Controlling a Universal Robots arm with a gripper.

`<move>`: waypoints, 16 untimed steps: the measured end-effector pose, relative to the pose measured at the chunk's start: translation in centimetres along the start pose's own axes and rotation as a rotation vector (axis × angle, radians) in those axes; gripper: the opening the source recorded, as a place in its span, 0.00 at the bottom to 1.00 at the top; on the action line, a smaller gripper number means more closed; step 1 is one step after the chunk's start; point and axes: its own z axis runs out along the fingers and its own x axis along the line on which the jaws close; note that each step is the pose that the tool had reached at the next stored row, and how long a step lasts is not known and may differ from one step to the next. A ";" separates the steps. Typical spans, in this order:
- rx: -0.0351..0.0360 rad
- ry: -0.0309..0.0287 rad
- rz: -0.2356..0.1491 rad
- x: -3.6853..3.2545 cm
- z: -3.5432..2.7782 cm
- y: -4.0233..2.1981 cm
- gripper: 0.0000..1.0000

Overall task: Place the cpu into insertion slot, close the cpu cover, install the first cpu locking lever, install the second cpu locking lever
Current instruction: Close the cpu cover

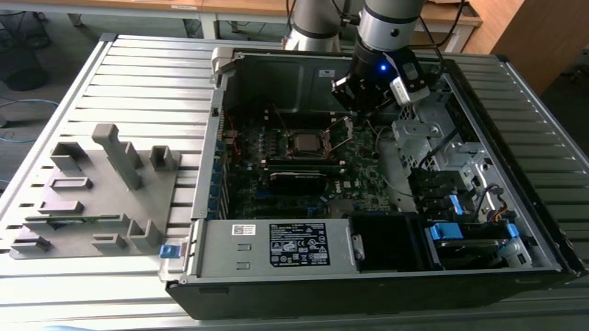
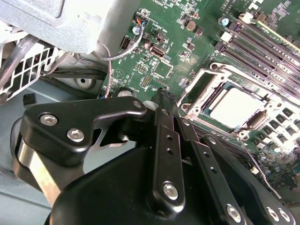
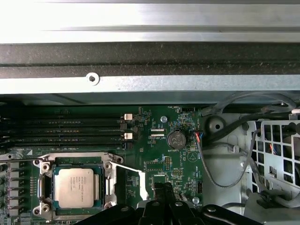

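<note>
Second wrist view gives us the fingers (image 2: 166,136) close up: black, bar-shaped, with bolt heads along them. They are drawn tight together at the tips with nothing between them, and they hover above the green motherboard (image 2: 178,37) just beside the socket.

Near those tips lies the cpu (image 2: 234,108), flat in the insertion slot (image 3: 109,183). It is a small square with a dull, pale metal top that catches the light. We judge it light, stiff and smooth enough to slip. Its underside is likely delicate, so opposite edges are the place to hold it, never the faces.

The cpu cover (image 3: 131,168) appears raised off the chip, and its bright sheet-metal frame stands at the side of the slot nearest the fingers. It looks thin and somewhat springy, and we would press it on the frame rather than through the window. A thin wire lever (image 2: 258,164) runs beside the socket, unlatched as far as we can tell.

Farther out, long black memory slots (image 3: 70,126) and a round coin cell (image 3: 176,139) sit on the board.

Slightly above the middle of the exterior view, the socket lies inside the open computer case (image 1: 368,289). The case rests on a ribbed metal desk (image 1: 138,76), and a grey moulded fixture (image 1: 92,200) sits at the exterior view's left.
</note>
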 end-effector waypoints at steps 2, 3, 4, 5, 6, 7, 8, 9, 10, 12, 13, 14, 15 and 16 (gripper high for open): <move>-0.0001 0.0000 0.000 0.00 0.00 0.00 0.11; 0.0000 0.0002 0.000 0.00 0.00 -0.01 0.11; 0.0000 0.0032 0.000 -0.01 0.01 -0.01 0.11; 0.0001 0.0041 0.000 -0.01 0.01 -0.01 0.11; 0.0001 0.0042 0.000 0.00 0.01 -0.01 0.11; 0.0001 0.0044 0.000 0.00 0.01 -0.01 0.11; 0.0001 0.0045 0.000 0.00 0.01 -0.01 0.11; 0.0002 0.0046 0.000 0.00 0.01 -0.01 0.11; 0.0001 0.0047 0.000 0.00 0.01 -0.01 0.11; 0.0002 0.0048 0.000 0.01 0.01 -0.01 0.11; 0.0002 0.0048 0.000 0.04 0.01 -0.01 0.11; 0.0001 0.0048 0.000 0.10 0.00 -0.01 0.11; 0.0001 0.0048 0.000 0.22 0.00 -0.01 0.11; 0.0002 0.0048 0.000 0.39 -0.01 -0.02 0.11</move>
